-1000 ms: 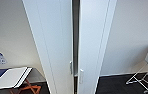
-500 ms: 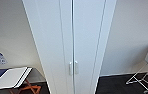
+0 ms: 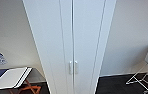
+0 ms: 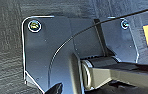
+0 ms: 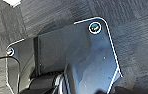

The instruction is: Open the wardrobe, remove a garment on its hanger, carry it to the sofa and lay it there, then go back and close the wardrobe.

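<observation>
Standing straight ahead in the head view, the wardrobe (image 3: 72, 45) has both doors shut, its paired handles (image 3: 73, 67) side by side. Whether either gripper's jaws are released or clenched cannot be told; wrist views face dark carpet (image 5: 140, 30).

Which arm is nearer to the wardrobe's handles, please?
Cannot tell, left or right: each wrist view looks down on dark carpet, while the handles sit on the shut wardrobe doors.

You're facing the wardrobe (image 3: 65, 45), a tall, narrow white cabinet standing upright against the pale wall. Both full-height doors are shut (just a thin seam between them), with the two small vertical white handles (image 3: 73, 67) side by side at the seam.
</observation>
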You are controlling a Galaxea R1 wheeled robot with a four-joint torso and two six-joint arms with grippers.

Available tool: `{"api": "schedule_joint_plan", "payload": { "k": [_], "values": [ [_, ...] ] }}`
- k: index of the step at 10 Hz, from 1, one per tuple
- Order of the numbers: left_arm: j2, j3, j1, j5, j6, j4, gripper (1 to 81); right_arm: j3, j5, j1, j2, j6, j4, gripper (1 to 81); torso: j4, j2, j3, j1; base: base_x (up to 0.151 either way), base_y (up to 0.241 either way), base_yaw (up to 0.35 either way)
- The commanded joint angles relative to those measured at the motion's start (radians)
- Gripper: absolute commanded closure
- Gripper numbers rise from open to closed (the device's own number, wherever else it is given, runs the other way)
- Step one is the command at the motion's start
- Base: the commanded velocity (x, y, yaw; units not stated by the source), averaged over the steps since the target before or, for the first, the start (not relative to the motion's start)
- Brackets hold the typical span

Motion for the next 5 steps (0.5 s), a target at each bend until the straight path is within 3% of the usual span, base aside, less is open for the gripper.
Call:
{"api": "schedule_joint_plan", "payload": {
  "k": [1,5],
  "values": [
    [0.072,-0.101,-0.032,0.054,-0.001,0.007,1.0,-0.101,0.062,-0.117,0.077,-0.013,-0.132,1.0,0.0,0.0,0.0,0.0,0.0,0.0,0.0],
    [0.13,-0.17,-0.043,0.055,-0.003,-0.001,1.0,-0.153,0.056,-0.159,0.137,-0.016,-0.2,1.0,0.0,0.0,0.001,-0.001,0.0,0.0,0.0]
  ]
}}
